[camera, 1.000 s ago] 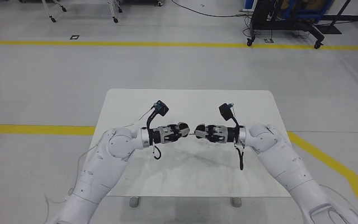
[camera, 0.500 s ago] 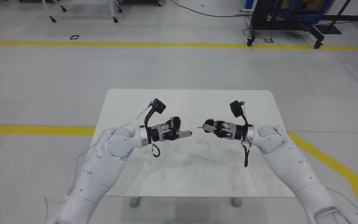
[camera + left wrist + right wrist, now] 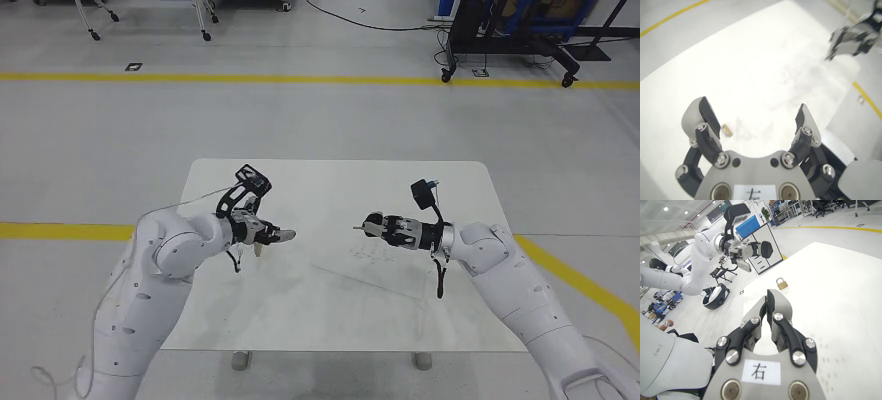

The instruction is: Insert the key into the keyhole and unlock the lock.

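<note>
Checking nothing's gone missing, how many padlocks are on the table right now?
1. The padlock lies on the table, below the open left gripper, unheld. Little of the table is covered, so another is unlikely.

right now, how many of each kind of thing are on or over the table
grippers: 2, left gripper with fingers open, right gripper with fingers shut
padlock: 1
key: 1, its thin tip sticking out of the right gripper
total: 4
</note>
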Robot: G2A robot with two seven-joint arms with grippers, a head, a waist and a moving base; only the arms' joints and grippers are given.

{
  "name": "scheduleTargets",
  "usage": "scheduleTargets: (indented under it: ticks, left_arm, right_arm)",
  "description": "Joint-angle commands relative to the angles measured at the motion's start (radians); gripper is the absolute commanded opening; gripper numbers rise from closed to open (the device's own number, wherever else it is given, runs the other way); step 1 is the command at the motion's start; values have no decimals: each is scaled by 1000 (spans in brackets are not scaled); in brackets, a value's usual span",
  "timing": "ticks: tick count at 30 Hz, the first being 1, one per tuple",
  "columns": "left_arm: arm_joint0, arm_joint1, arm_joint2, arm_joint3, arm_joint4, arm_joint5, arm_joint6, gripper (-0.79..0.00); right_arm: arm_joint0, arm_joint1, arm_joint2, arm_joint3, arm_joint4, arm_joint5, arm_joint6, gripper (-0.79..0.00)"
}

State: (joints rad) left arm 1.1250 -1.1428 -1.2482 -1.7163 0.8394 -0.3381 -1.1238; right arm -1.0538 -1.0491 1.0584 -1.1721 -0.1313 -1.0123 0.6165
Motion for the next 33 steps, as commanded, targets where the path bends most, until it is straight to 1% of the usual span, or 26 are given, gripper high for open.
scheduleTargets:
  ticks: [1,4,5,6,7,9,10,12,13,14,15,18,23,29,30,31,33]
  left_arm:
    - [-4,0,26,-1,72,58,-56,0]
    - [-14,-7,73,25,142,157,-59,0]
    - [-22,-10,101,45,207,198,-72,0]
    - [-27,-11,115,56,237,219,-79,-9]
    - [-34,-14,135,73,266,248,-87,-25]
    - [-50,-23,166,110,266,289,-98,-77]
    - [-55,-25,172,120,261,295,-101,-123]
    - [-68,-30,191,144,275,313,-115,-160]
    - [-71,-32,200,151,278,319,-117,-206]
    - [-72,-34,205,156,270,324,-118,-302]
    - [-72,-35,207,159,269,328,-116,-357]
    - [-67,-36,205,174,275,342,-106,-416]
    - [-68,-38,201,203,264,344,-89,-437]
    - [-81,-43,204,237,268,365,-71,-536]
    - [-85,-45,207,242,267,366,-72,-557]
    - [-86,-45,209,244,266,366,-72,-597]
    - [-92,-48,215,251,269,367,-78,-711]
  right_arm:
    - [0,0,0,0,0,0,0,-785]
    - [0,0,0,0,0,0,0,-785]
    - [0,0,0,0,0,0,0,-785]
    - [0,0,0,0,0,0,0,-785]
    - [0,0,0,0,0,0,0,-785]
    - [0,0,0,0,0,0,0,-785]
    - [0,0,0,0,0,0,0,-785]
    - [0,0,0,0,0,0,0,-785]
    - [0,0,0,0,0,0,0,-785]
    - [0,0,0,0,0,0,0,-785]
    - [0,0,0,0,0,0,0,-785]
    - [0,0,0,0,0,0,0,-785]
    - [0,0,0,0,0,0,0,-785]
    - [0,0,0,0,0,0,0,-785]
    - [0,0,0,0,0,0,0,-785]
    - [0,0,0,0,0,0,0,-785]
    - [0,0,0,0,0,0,0,-785]
